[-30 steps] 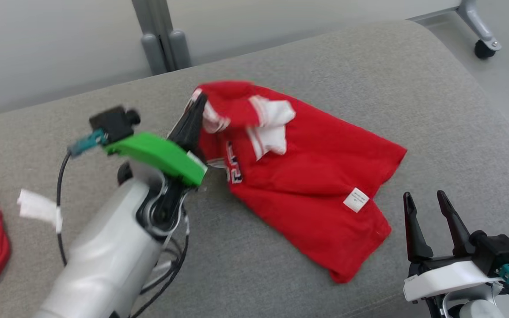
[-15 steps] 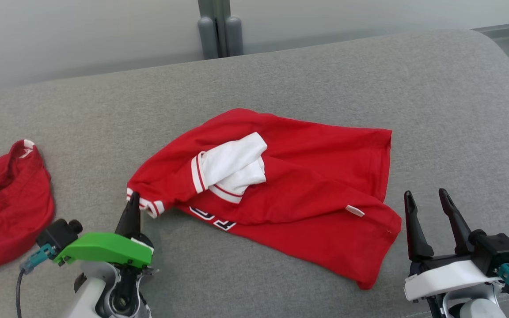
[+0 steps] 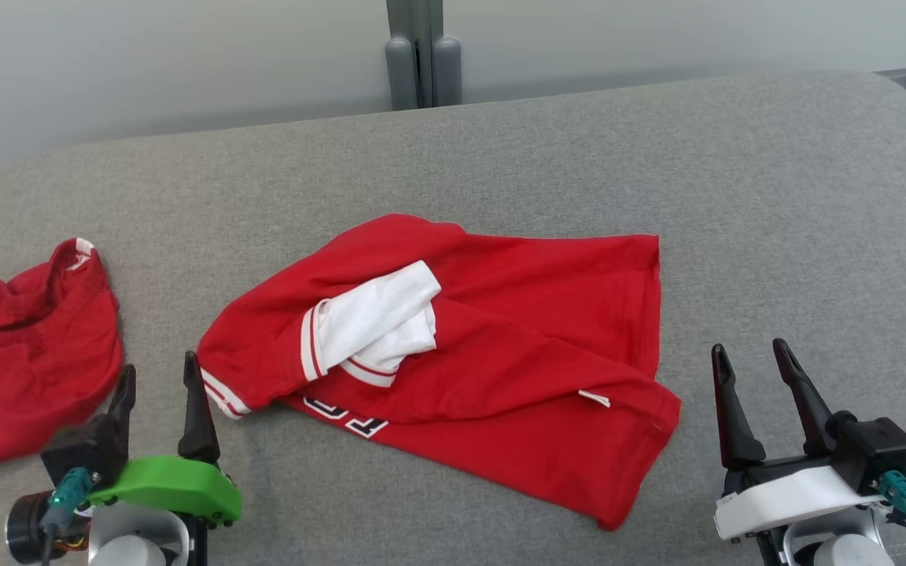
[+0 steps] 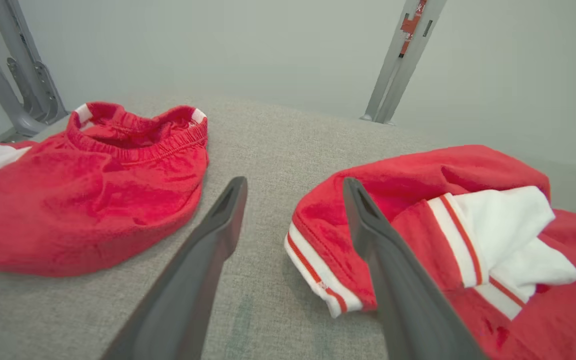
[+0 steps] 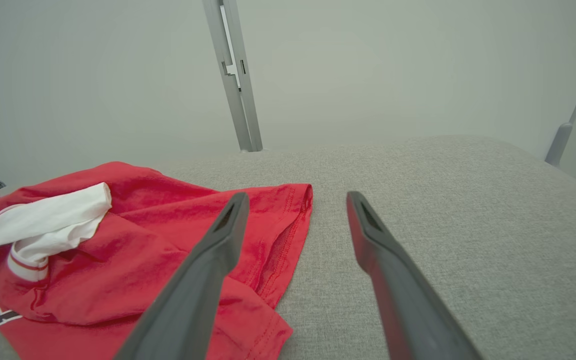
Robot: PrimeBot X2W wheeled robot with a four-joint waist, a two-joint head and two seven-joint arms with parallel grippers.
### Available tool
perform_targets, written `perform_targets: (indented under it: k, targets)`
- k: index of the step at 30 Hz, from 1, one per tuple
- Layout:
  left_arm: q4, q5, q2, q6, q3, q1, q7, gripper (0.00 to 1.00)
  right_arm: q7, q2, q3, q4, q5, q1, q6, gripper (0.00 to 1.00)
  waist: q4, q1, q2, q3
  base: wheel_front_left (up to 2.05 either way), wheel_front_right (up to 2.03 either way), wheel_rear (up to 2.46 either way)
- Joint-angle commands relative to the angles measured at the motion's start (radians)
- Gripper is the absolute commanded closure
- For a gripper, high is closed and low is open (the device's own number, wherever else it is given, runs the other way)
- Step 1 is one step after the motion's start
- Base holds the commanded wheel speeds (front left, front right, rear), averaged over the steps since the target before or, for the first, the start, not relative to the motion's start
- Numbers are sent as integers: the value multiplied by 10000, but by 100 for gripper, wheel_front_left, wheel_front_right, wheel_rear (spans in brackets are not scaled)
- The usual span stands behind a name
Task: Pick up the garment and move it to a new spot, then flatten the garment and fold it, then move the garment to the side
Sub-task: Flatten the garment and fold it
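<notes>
Left gripper let go, now wide, garment just right of it (right gripper wide too).

The red garment is lying crumpled midway across the grey cushion. By the front edge, the left gripper is gaping beside its striped cuff, the right gripper gaping near its hem. Another red piece, perhaps shorts, is lying at the left edge.

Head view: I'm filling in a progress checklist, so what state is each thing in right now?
red jersey: crumpled, not flattened, sleeve flopped across it, lying free
other red garment: bunched, lying at the left
left gripper: open, empty, close by the red jersey
right gripper: open, empty
</notes>
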Motion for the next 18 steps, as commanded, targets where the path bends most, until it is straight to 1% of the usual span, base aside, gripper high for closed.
perform_targets:
  k: [1, 3, 5, 6, 10, 12, 15, 18]
  targets:
    - [-318, 665, 199, 201, -107, 134, -6, 0, -1, -23, -16, -22, -65, 25, -10, 0, -64, 0, 0, 16, 0, 0, 0]
    - [-708, 1709, 365, 413, -555, 116, -5, 0, -1, -21, -45, -24, -47, 47, -10, 0, -93, 0, 0, 58, 0, 0, 0]
    - [-889, 2449, 443, 490, -1102, -255, 48, 0, -1, -20, -30, -12, -48, 49, -10, 0, -115, 0, 0, 119, 0, 0, 0]
    - [-923, 2717, 425, 457, -1377, -478, 148, 0, -1, -18, -20, -8, -47, 27, -10, 0, -127, 0, 0, 161, 0, 0, 0]
    - [-560, 3747, 85, 104, -2673, -1525, 1155, 0, -1, -21, 49, -25, -28, -232, -10, 0, -228, 0, 0, 419, 0, 0, 0]
    - [-219, 4134, -234, -149, -3231, -2285, 1678, 0, -1, -18, 126, -13, -29, -368, -10, 0, -304, 0, 0, 572, 0, 0, 0]
    - [409, 4290, -739, -501, -3709, -3109, 2332, 0, -1, -21, 235, 19, -57, -544, -10, 0, -437, 0, 0, 762, 0, 0, 0]
    - [1211, 4143, -1150, -850, -3968, -3708, 3045, 0, -1, -21, 313, 46, -68, -670, -10, 0, -602, 0, 0, 922, 0, 0, 0]
